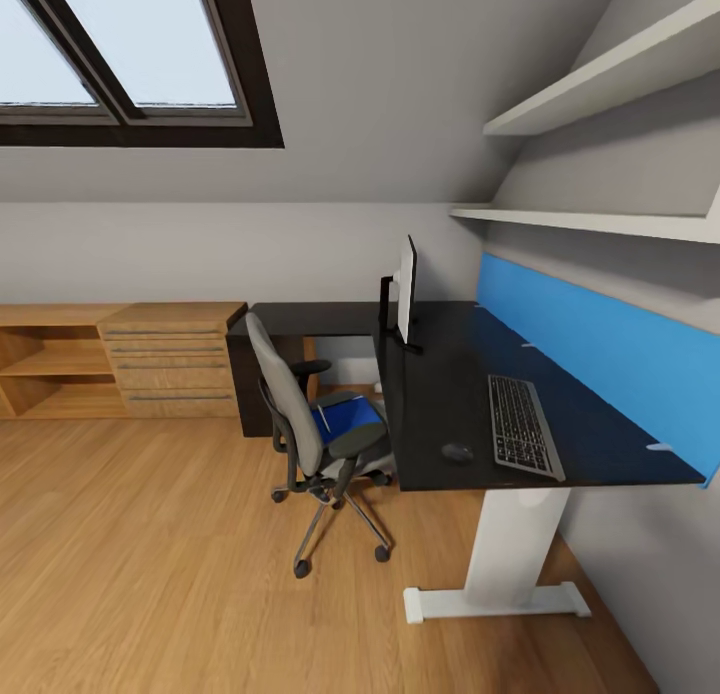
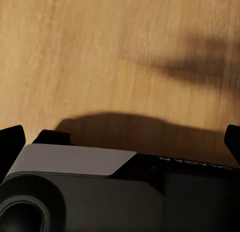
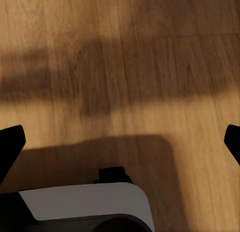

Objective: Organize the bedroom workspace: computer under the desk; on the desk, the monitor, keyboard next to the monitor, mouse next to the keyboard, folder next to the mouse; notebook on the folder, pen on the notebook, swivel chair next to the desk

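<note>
Surface (image 1: 440, 394): glossy black top, white pedestal leg, bright blue back panel (image 1: 600, 354).
Monitor (image 1: 405, 289): white back, black stand.
Keyboard (image 1: 522, 426): dark grey keys on silver-grey base.
Mouse (image 1: 458, 453): black.
Swivel chair (image 1: 300, 424): grey upholstery, black armrests, chrome base.
Folder (image 1: 350, 415): bright blue.
Floor (image 1: 150, 564): light honey wood, plank grain, dark shadow patches.
Low cabinet (image 1: 120, 359): oak-toned.
Wall shelves (image 1: 600, 84): white.
Skylight (image 1: 130, 59): dark brown frame.
</note>
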Controlling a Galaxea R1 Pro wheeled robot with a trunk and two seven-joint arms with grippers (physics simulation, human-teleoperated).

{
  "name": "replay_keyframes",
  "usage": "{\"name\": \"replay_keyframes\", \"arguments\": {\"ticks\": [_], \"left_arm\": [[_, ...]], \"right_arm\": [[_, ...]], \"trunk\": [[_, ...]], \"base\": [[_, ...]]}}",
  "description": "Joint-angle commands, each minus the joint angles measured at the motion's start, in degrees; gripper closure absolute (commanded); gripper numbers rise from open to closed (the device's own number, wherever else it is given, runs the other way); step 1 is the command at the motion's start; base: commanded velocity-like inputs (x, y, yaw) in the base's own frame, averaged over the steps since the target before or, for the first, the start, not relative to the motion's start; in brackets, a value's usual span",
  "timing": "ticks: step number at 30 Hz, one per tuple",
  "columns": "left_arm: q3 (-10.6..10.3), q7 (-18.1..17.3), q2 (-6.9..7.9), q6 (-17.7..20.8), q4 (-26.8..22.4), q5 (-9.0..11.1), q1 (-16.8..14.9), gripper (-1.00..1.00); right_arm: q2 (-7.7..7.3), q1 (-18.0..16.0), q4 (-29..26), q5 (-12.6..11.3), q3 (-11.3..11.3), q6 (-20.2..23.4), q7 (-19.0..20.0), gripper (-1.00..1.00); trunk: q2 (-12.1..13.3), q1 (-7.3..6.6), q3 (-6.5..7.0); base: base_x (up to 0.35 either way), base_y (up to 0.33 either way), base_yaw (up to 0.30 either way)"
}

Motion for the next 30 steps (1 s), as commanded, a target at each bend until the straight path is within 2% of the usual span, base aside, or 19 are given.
{"name": "replay_keyframes", "arguments": {"ticks": [1,30], "left_arm": [[-0.03,0.03,-0.03,-0.12,-0.01,0.28,0.0,-1.0],[0.05,0.06,0.05,0.04,0.25,0.37,0.0,-1.0]], "right_arm": [[0.02,-0.03,0.04,0.0,0.16,-0.12,-0.26,-1.0],[0.02,-0.03,0.04,0.0,0.16,-0.12,-0.27,-1.0]], "trunk": [[-0.44,0.22,-0.24],[-12.07,6.59,-5.44]], "base": [[0.0,0.0,0.0],[0.0,0.0,0.0]]}}
